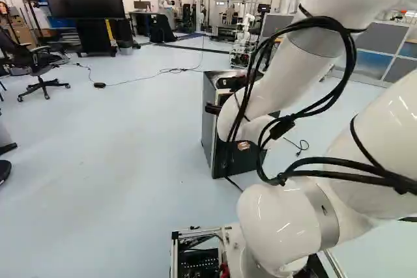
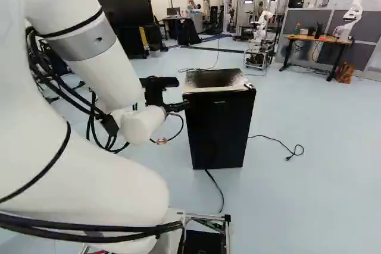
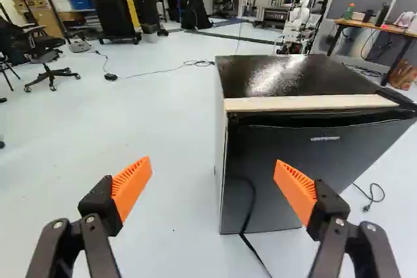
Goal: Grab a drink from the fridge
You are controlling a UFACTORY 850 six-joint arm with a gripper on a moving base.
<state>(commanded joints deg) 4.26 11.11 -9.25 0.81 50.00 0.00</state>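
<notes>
Door point(image 3: 339, 161): looks closed; read as the first step, undone.
Drink: hidden in all three views, presumably inside the fridge point(image 3: 339, 79); ungrabbed as far as can be told. Left to do: open up, find, grip, lift out, bring clear.
Gripper point(image 3: 212, 167): released, grasping nothing, with orange pads point(image 3: 130, 185) spread wide.
Fridge: stands near, ahead and mostly to the right of the gripper, with its left front edge lined up between the pads and the rest reaching past the right one. Seems apart from both.
Cord point(image 3: 257, 254): lies on the floor before the door; could snag a moving base.
</notes>
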